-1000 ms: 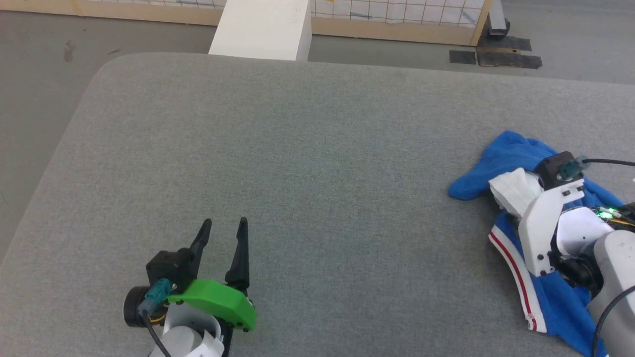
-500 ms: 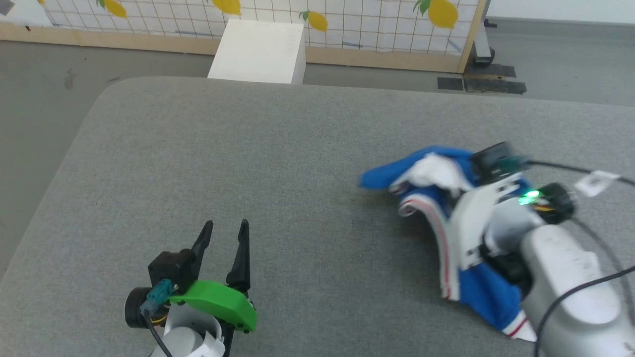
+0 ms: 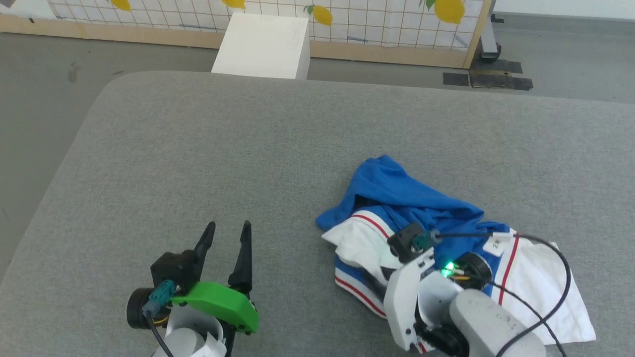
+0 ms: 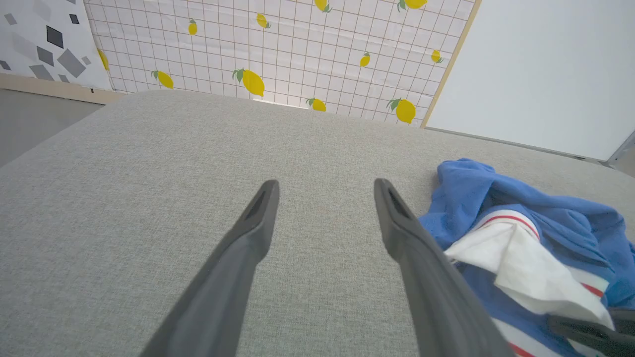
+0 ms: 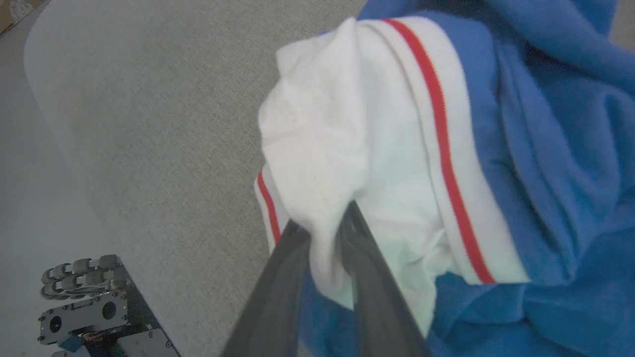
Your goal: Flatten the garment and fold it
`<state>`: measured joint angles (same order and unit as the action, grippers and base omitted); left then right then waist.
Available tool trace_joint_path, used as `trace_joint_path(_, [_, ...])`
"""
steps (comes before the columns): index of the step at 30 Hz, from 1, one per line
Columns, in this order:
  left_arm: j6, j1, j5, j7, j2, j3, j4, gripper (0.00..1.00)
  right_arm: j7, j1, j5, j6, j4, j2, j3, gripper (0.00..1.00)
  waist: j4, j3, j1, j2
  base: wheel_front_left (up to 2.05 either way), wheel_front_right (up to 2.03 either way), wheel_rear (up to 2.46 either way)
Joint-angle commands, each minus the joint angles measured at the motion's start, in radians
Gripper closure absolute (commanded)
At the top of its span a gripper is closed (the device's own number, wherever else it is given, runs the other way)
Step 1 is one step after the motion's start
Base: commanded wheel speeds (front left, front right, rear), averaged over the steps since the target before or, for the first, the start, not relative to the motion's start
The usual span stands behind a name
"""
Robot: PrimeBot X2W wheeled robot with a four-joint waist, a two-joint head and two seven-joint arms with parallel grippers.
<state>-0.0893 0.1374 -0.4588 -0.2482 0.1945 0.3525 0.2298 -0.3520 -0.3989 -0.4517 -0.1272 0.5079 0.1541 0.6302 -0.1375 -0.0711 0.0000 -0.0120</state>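
Crumpled blue garment (image 3: pixel 407 196) lying right of centre on the grey counter (image 3: pixel 248 139), right gripper (image 5: pixel 327 223) jaws clenched on a white fold of it, left gripper (image 3: pixel 229 232) jaws spread and empty, apart to its left.

A broad grey woven-fabric tabletop with rounded corners (image 3: pixel 208 148) stands on a dull grey floor (image 3: pixel 39 99); beyond it sits a white rectangular box (image 3: pixel 263 47); behind, a wood-framed white grid screen printed with yellow lemons (image 3: pixel 387 20); black tape patches (image 3: pixel 501 80) lie by its foot.
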Motion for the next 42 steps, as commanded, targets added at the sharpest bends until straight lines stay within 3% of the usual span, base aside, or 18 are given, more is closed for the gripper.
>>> trace_joint_path(1, [-0.001,-0.003,-0.004,-0.004,0.001,-0.001,0.003,0.0,0.029,0.022,-0.011,-0.003,-0.002,-0.002,0.01,0.0,0.001,0.003,0.0,0.012,0.0,0.0,0.0])
trace_joint_path(12, [-0.021,-0.044,-0.016,-0.003,0.026,-0.023,0.006,0.0,0.335,0.184,0.043,-0.003,-0.17,0.0,-0.122,0.0,0.056,0.058,0.0,0.012,0.0,0.0,0.0])
trace_joint_path(15, [-0.024,-0.055,-0.017,0.003,0.036,-0.024,0.003,0.0,0.365,0.222,0.08,-0.003,-0.22,-0.016,-0.194,0.0,0.079,0.072,0.0,0.012,0.0,0.0,0.0])
trace_joint_path(17, [-0.031,-0.064,-0.017,0.014,0.044,-0.022,-0.007,0.0,0.378,0.263,0.126,-0.003,-0.28,-0.04,-0.302,0.0,0.101,0.087,0.0,0.012,0.0,0.0,0.0])
trace_joint_path(32, [-0.017,-0.08,-0.017,0.058,0.054,0.024,-0.012,0.0,0.262,0.513,0.247,-0.003,-0.552,-0.083,-0.647,0.0,0.136,0.119,0.0,0.012,0.0,0.0,0.0])
trace_joint_path(42, [0.078,0.045,-0.022,0.237,0.037,0.134,0.043,0.0,0.192,0.617,0.275,-0.003,-0.719,-0.1,-0.698,0.0,0.177,0.089,0.0,0.012,0.0,0.0,0.0])
